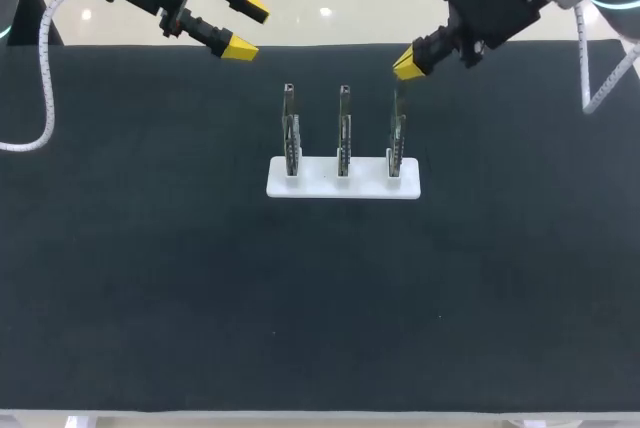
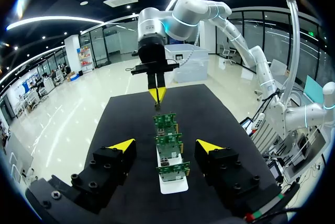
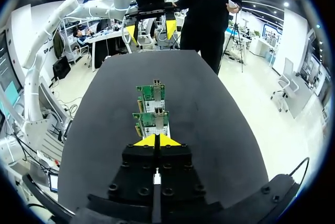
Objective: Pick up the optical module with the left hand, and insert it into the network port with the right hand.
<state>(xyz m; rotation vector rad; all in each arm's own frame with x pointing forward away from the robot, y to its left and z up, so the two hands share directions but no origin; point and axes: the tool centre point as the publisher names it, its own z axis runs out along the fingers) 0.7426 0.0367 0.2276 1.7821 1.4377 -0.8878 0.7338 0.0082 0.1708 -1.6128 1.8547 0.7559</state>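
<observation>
Left gripper (image 1: 248, 29) is hovering wide open and empty, at 11 o'clock from the white rack (image 1: 320, 188). Right gripper (image 1: 408, 64) is pressing its tips together just above the rightmost network card (image 1: 397, 138); whether it is holding anything is indeterminate. Optical modules are showing in the cards' ports. Risk: closed tips striking and tilting the card.

Three upright port boards (image 1: 343, 133), one row

My head camera looks down on the table (image 1: 150, 298); the 2 wrist cameras face each other along the 3 upright boards (image 1: 343, 133).
</observation>
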